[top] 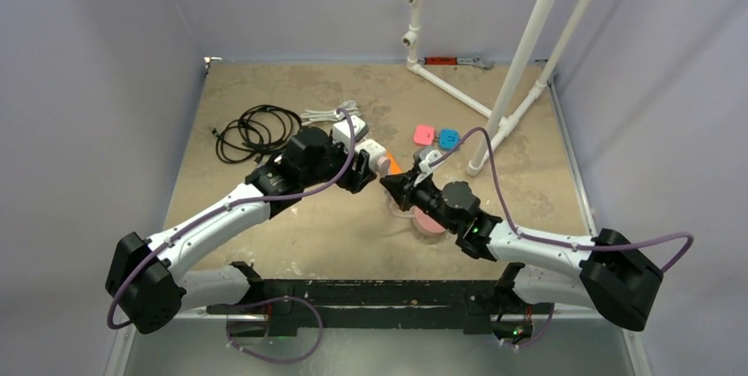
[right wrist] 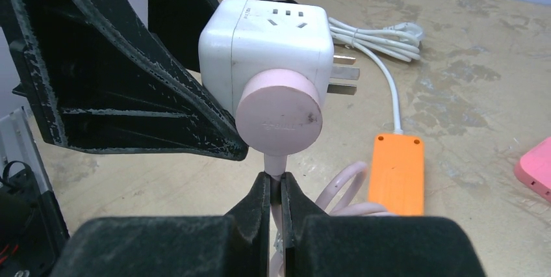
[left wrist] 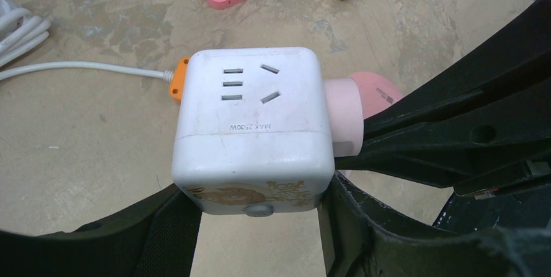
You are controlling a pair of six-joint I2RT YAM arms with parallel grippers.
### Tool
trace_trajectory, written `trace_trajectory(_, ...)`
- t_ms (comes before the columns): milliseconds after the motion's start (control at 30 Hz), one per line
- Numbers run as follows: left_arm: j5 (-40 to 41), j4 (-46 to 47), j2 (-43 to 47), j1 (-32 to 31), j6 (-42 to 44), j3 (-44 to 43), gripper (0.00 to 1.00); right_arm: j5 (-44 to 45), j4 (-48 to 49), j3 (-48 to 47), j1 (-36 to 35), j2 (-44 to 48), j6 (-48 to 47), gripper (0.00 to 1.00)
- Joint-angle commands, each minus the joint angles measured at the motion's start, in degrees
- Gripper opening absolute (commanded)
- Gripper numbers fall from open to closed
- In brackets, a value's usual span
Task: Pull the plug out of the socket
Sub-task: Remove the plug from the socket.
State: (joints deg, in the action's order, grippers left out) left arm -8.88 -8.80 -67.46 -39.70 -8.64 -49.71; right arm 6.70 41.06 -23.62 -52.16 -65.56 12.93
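Two grippers converge on one cube. Socket point(right wrist: 396, 173) lies flat, ahead and to the right of the right gripper point(right wrist: 275, 192). White cube adapter point(left wrist: 250, 114) is clamped by the left gripper point(left wrist: 260, 225), jaws part-spread. Its prongs point(right wrist: 344, 74) are bare and clear of the socket, but the pink plug's withdrawal is not done yet. Pink plug point(right wrist: 279, 118) sits in the cube, and the right gripper pinches the pink cable point(right wrist: 275, 166) directly beneath.
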Motion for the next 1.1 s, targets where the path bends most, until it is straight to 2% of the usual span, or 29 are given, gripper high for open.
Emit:
trace_trajectory(0,15.23,-6.42,-1.04,1.65,2.38,-0.98,0.0,3.89,5.58,0.09,0.73,4.88,-1.23,0.0)
trace_trajectory(133,15.19,-6.51,-0.96,1.7,2.23,-1.03,0.0,4.01,5.7,0.24,0.75,5.25,-1.19,0.0)
trace_trajectory(233,12.06,-5.69,-0.56,1.66,2.27,-0.85,0.0,4.02,5.73,-0.06,0.75,4.0,-0.86,0.0)
trace_trajectory(833,-24.75,7.88,8.28,4.36,-1.94,3.59,0.0,3.45,3.22,-7.17,1.01,-13.1,-0.45,0.0)
trace_trajectory(967,-28.67,10.92,8.23,4.39,-3.11,3.92,0.0,3.3,2.66,-8.24,1.17,-15.04,-0.45,0.0)
trace_trajectory(1067,-27.91,10.47,8.5,4.44,-2.93,3.78,0.0,3.0,2.82,-7.99,1.19,-14.92,-0.2,0.0)
